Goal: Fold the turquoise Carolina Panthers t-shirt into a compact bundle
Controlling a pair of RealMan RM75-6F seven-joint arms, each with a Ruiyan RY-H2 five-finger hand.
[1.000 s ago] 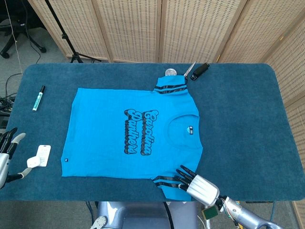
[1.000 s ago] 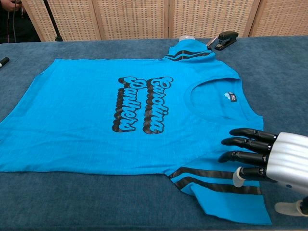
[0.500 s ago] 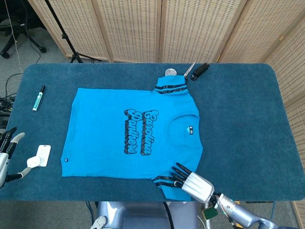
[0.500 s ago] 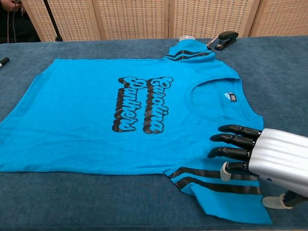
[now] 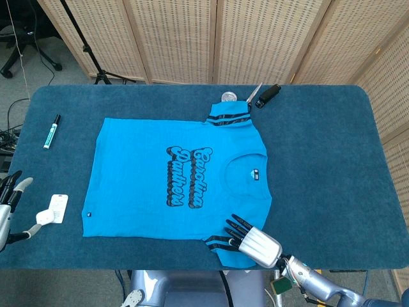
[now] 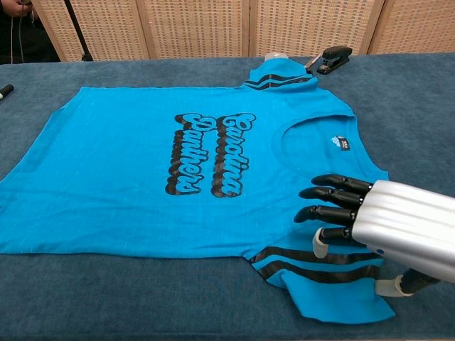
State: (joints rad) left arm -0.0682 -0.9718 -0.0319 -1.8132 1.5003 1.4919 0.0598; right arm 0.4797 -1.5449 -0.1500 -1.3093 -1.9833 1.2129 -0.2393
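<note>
The turquoise Carolina Panthers t-shirt lies flat, print up, collar toward the right, on the blue table. Its near sleeve with black stripes sticks out toward the front edge. My right hand hovers over that sleeve with fingers straight and apart, holding nothing; whether it touches the cloth is unclear. My left hand is at the table's left front edge, fingers spread, empty, well away from the shirt.
A marker lies at the left. A white tag sits near my left hand. A black stapler, scissors and a round lid rest beyond the far sleeve. Folding screens stand behind.
My right hand has slid leftward over the near sleeve, toward the shirt body. The sleeve's front corner has shifted slightly. The left hand has stayed put.
</note>
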